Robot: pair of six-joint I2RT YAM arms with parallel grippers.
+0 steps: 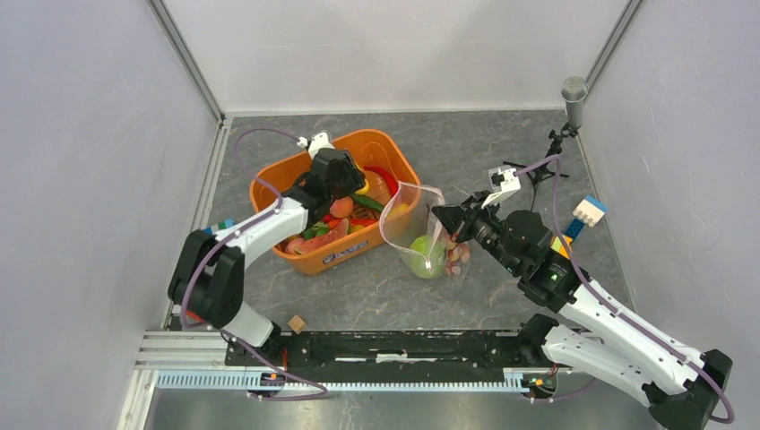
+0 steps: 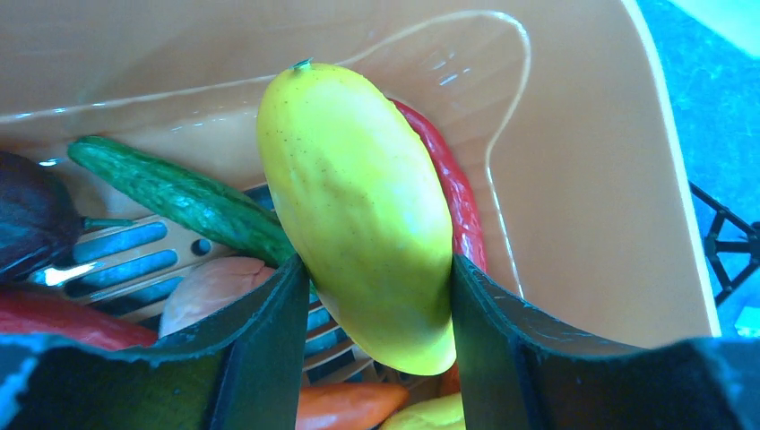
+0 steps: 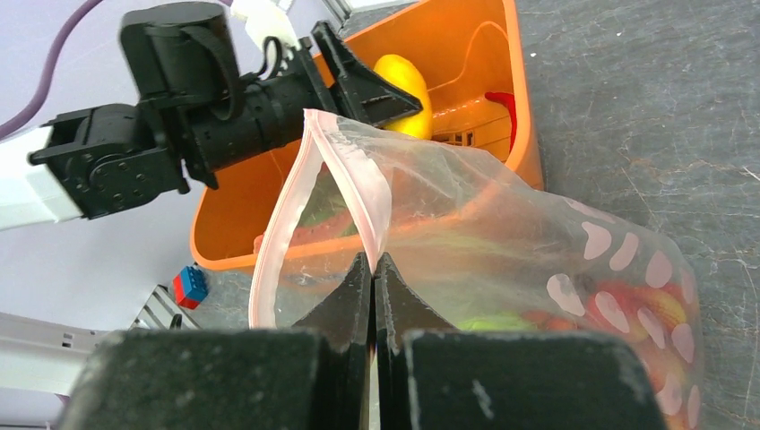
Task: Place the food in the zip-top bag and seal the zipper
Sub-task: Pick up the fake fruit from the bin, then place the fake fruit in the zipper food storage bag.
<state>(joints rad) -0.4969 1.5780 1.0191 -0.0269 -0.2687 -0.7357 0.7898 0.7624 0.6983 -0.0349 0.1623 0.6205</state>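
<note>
Grey tabletop (image 1: 376,287), left hand (image 2: 378,269) clamping yellow fruit (image 2: 354,197)

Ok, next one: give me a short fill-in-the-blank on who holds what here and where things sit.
1. The left tool grips a ____ fruit.
2. The tub around it is ____.
3. The right tool pinches the zip-top bag by its zipper, a strip coloured ____.
4. The green melon lies in the ____.
Missing words: yellow; orange; pink; bag.

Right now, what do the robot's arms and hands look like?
Both arms have white segments with black joints: the left arm and the right arm. A purple cable runs along each. The left hand and right hand have two flat black fingers.
</note>
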